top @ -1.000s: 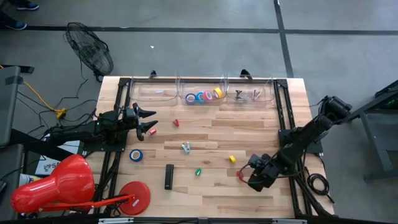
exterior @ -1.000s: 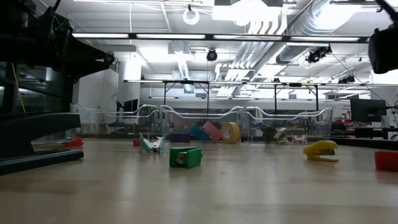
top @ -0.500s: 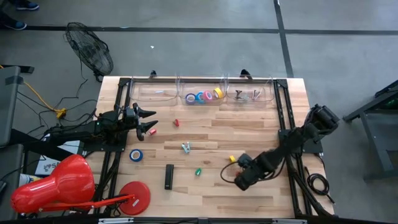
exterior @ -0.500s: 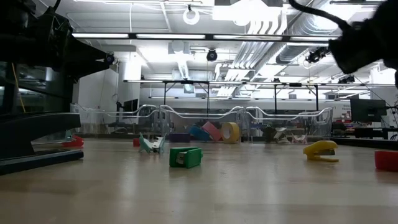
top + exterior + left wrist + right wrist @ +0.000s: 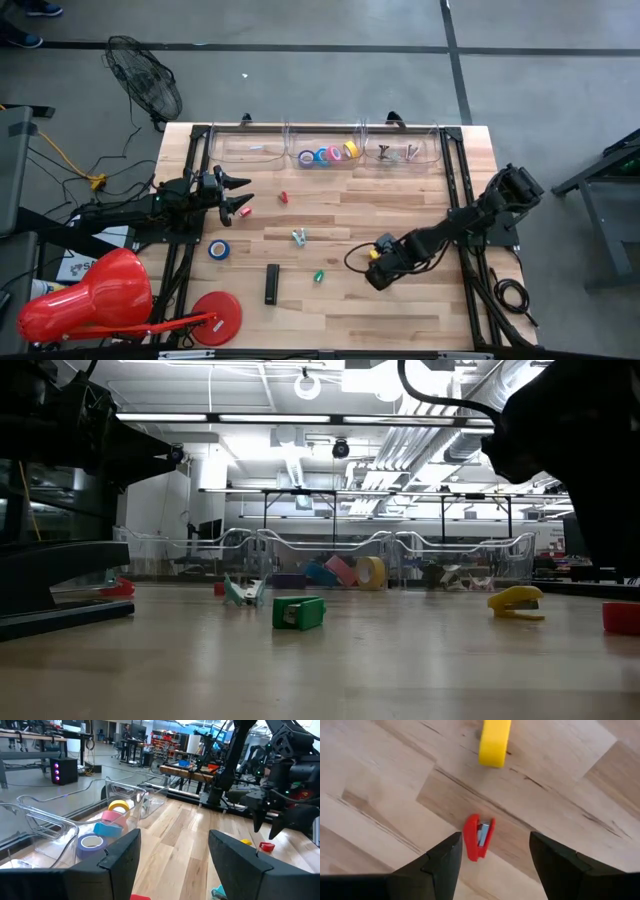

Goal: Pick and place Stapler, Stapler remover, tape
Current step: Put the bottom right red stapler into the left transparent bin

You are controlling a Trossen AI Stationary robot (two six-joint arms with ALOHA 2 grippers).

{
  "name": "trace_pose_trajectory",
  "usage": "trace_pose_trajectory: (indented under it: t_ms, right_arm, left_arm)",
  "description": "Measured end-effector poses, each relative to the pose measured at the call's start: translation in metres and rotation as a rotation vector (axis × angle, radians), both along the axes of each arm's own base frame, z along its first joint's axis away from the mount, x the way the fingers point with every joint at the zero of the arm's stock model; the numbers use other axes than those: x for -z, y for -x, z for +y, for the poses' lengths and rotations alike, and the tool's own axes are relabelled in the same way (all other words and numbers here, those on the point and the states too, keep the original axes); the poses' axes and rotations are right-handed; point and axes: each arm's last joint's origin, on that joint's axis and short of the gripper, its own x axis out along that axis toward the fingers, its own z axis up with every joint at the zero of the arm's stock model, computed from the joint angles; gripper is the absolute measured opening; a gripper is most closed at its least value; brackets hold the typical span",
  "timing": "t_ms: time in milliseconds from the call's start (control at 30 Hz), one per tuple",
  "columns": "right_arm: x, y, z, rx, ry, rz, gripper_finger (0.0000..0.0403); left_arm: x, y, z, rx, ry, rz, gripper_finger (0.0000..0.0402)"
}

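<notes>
Right hand (image 5: 492, 857) hangs open over the counter (image 5: 330, 300), a little red stapler right between its fingers and a yellow one (image 5: 494, 742) just beyond. Risk as I see it: the red one lies skewed to the jaws, so closing could squirt it sideways. Since a second ago that arm swung inward from the counter's right edge. Left hand (image 5: 238, 195) sits open, unmoved, at the left.

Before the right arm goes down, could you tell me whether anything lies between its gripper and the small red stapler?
Nothing visible does. The right gripper is open above the small red stapler, with only bare table around it. The yellow piece lies beyond, apart from it.
</notes>
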Motion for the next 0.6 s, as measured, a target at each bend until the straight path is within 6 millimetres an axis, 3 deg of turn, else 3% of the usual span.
trace_pose_trajectory:
  t_ms: [600]
  right_arm:
    - [0.016,-0.011,0.007,-0.056,0.022,0.02,0.0222]
  left_arm:
    - [0.0,0.0,0.0,0.0,0.0,0.0,0.023]
